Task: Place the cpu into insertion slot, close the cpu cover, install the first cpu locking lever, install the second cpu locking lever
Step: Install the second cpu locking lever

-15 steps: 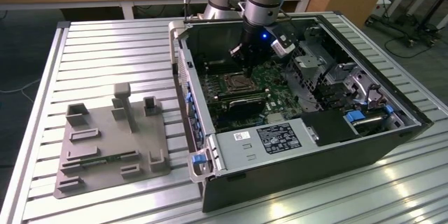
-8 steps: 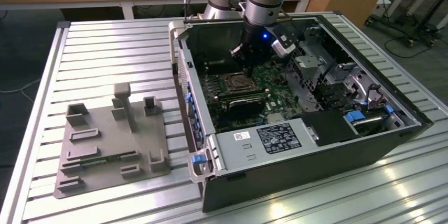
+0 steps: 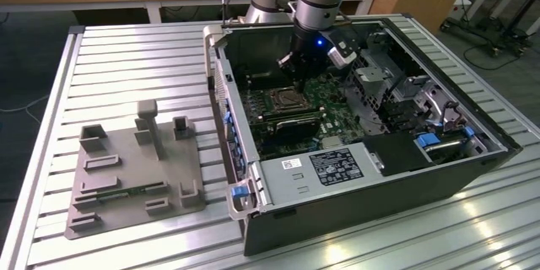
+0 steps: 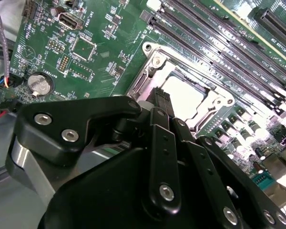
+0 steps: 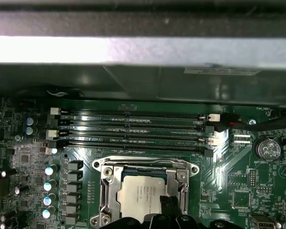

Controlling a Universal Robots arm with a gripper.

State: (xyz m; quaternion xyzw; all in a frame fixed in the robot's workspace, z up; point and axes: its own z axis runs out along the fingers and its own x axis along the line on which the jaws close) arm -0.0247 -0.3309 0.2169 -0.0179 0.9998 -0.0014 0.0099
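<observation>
Motherboard (image 5: 148,157): cpu (image 5: 140,195) beneath cover (image 5: 109,183), pincer (image 5: 170,205) overhead.

I'm seeing overhead light glaring off the ribbed bench (image 3: 126,61), while the computer case (image 3: 355,207) interior is sitting in shadow. In the second wrist view, glare is washing out the cpu (image 4: 183,98) just beyond the tool (image 4: 161,98), whose near black links are sharp. In the first wrist view, a bright band is bleaching the case wall (image 5: 143,50).
</observation>
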